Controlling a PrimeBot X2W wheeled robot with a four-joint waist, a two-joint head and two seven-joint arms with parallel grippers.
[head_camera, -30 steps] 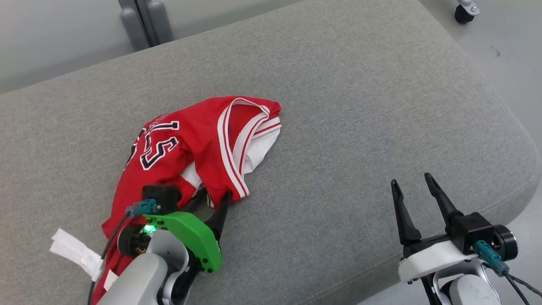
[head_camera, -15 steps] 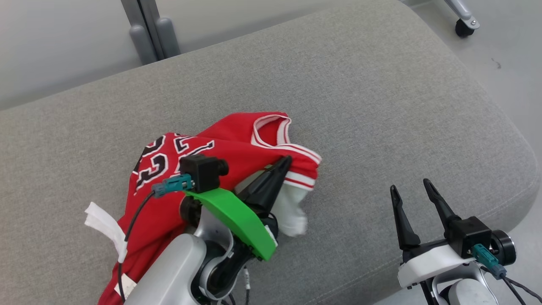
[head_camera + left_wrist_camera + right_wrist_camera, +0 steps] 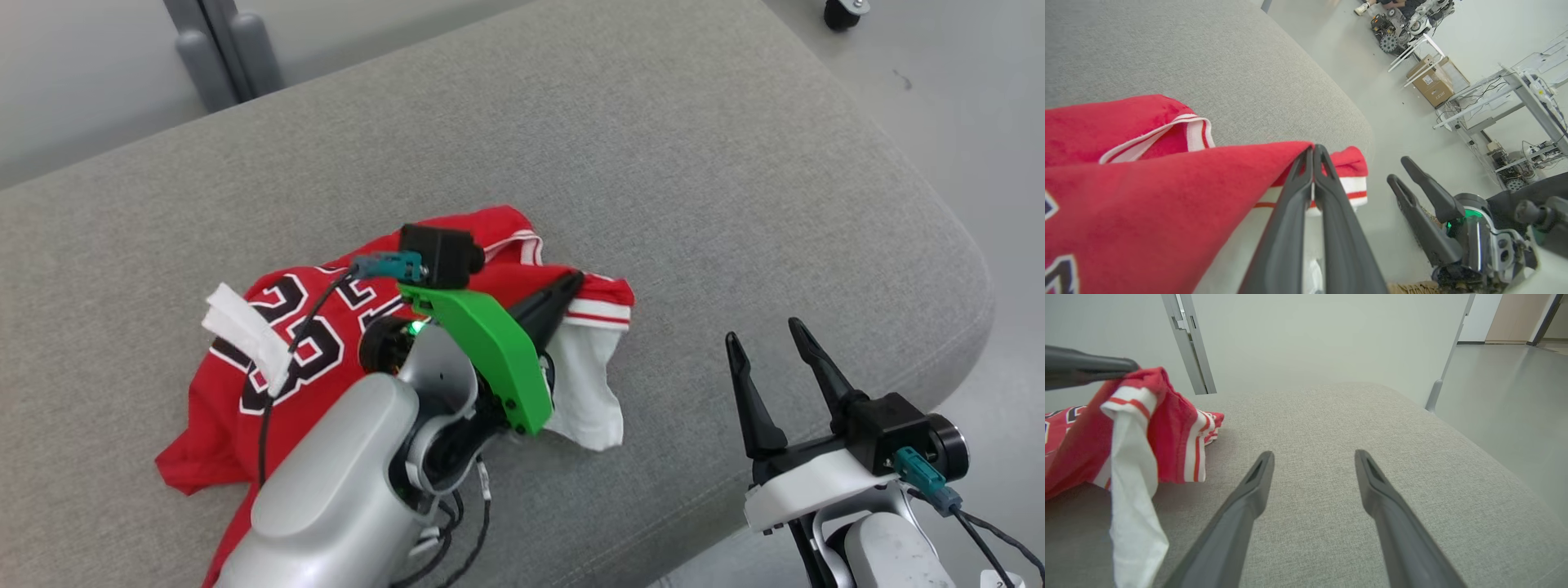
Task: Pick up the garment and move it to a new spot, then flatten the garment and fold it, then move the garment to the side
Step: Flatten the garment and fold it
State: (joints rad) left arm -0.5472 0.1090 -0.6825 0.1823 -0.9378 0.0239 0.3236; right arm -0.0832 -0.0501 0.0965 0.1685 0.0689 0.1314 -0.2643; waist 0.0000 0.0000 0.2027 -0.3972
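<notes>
Left fingers pinch the red garment at its edge.

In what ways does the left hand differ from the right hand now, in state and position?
The left hand is shut on an edge of the red jersey; the right hand is open and empty. The left hand holds cloth raised above the grey cushion; the right hand stands apart from the jersey. The left hand has a green cover; the right hand a white cover. Both have two long dark fingers.
</notes>
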